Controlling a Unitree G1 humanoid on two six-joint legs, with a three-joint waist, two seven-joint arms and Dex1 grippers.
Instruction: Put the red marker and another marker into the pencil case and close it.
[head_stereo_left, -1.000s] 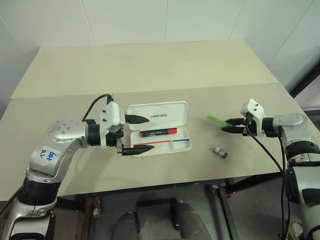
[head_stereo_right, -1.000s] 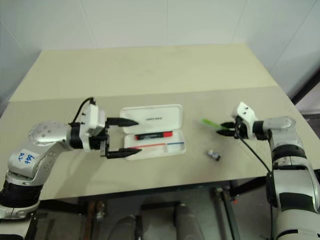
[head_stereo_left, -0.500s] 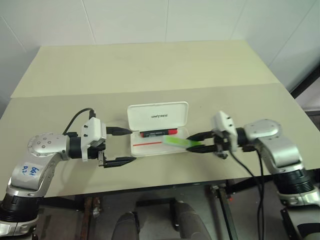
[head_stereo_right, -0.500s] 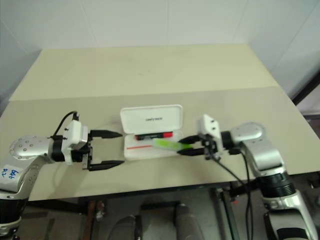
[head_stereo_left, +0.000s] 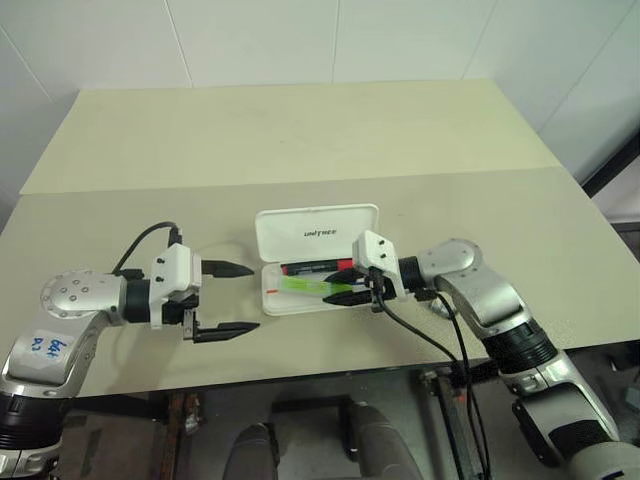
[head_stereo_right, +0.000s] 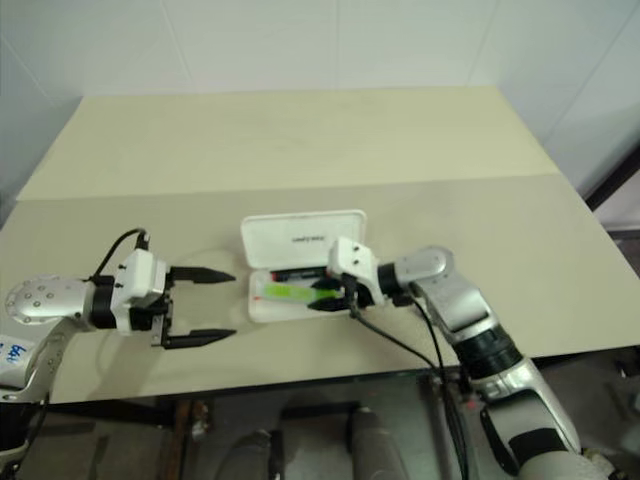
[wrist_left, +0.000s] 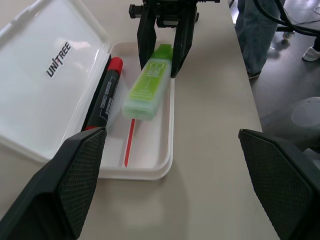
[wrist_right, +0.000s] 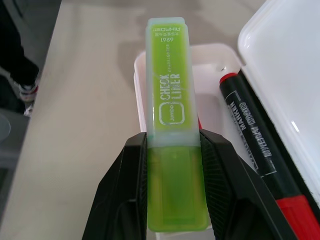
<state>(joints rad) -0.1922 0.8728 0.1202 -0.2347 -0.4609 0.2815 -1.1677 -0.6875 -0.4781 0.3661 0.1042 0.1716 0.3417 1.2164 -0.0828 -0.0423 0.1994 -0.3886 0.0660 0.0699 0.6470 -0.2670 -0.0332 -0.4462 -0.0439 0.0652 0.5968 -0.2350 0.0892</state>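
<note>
Moved over pencil case (head_stereo_left: 318, 262): green highlighter (wrist_left: 148, 83) pinched betw right fingers (wrist_right: 131, 175); left fingers (wrist_left: 75, 170) wide, empty.

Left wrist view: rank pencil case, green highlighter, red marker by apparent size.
1. pencil case, clearly largest.
2-3. green highlighter and red marker: similar length; highlighter is wider, but it's held above the tray, so unranked.

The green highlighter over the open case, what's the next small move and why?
Probably lower it slightly and open the right gripper. That gripper holds the green highlighter by its cap end over the tray of the pencil case, beside the red marker already lying inside. The left gripper waits open beside the case.
</note>
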